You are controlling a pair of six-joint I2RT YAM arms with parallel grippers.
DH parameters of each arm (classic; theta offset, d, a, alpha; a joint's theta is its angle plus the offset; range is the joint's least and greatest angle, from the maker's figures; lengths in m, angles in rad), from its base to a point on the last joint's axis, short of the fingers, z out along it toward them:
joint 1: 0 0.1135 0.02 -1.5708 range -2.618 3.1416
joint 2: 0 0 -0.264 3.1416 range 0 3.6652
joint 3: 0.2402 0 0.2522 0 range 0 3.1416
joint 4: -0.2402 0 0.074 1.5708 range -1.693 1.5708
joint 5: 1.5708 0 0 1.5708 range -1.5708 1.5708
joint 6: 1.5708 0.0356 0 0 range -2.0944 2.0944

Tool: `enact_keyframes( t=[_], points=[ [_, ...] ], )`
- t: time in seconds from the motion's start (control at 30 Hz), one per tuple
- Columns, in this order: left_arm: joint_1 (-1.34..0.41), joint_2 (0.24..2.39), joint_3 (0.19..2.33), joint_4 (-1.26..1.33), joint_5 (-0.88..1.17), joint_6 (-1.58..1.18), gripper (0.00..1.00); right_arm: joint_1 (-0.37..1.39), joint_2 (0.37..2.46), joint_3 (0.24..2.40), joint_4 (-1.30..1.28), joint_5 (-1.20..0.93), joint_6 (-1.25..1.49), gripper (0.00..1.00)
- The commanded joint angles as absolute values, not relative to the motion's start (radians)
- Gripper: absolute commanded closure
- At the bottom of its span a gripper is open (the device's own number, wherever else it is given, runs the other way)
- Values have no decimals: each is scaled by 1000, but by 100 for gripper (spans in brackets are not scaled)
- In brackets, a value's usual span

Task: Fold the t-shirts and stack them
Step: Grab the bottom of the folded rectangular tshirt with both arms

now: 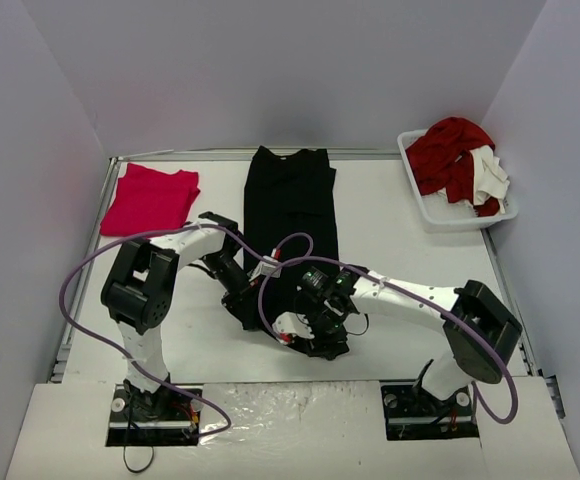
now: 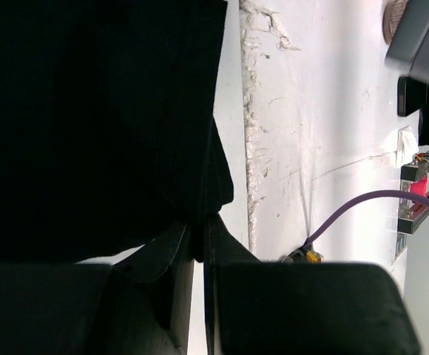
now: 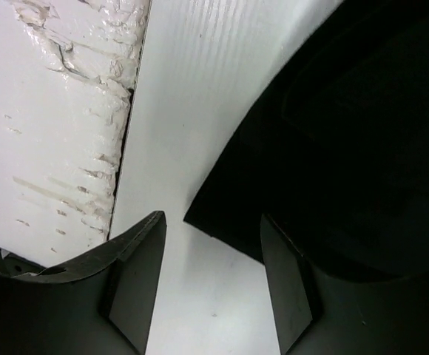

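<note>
Pink t-shirt (image 1: pixel 150 198) folded aside, black t-shirt (image 1: pixel 290 200) half-folded: left gripper (image 2: pixel 200 233) pinches its near edge, right gripper (image 3: pixel 211 244) has fingers (image 3: pixel 137 281) apart, nothing stacked

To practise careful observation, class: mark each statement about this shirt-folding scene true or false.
1. The black t-shirt lies in the middle of the table. True.
2. The pink-red t-shirt is stacked on it. False: it lies apart, at the far left.
3. The right gripper has its fingers apart. True.
4. The left gripper is wide open. False: it is shut on the black t-shirt's edge.
5. The bin is empty. False: it holds red and white cloth.
</note>
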State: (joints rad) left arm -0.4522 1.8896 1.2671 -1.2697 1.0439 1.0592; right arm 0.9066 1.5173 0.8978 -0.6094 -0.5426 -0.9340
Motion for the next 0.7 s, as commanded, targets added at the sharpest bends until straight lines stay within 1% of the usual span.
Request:
enact_keyframes(
  t=[0.0, 0.23, 0.37, 0.5, 0.57, 0.63, 0.67],
  points=[
    [-443, 1861, 1279, -1252, 1051, 1025, 98, 942, 1564, 931, -634, -474, -911, 50],
    [-442, 1862, 1276, -1195, 1026, 971, 98, 979, 1618, 911, -598, -411, -867, 45],
    [-439, 1859, 1272, -1178, 1020, 953, 98, 980, 1614, 899, -578, -341, -850, 42],
    [-428, 1850, 1266, -1158, 1019, 931, 98, 982, 1609, 887, -574, -328, -845, 40],
    [-425, 1850, 1264, -1157, 1022, 931, 97, 980, 1606, 874, -558, -318, -844, 40],
    [-420, 1848, 1264, -1160, 1026, 931, 98, 982, 1609, 850, -537, -290, -841, 43],
    [-419, 1850, 1264, -1160, 1028, 931, 97, 985, 1621, 844, -531, -279, -836, 50]
  ],
)
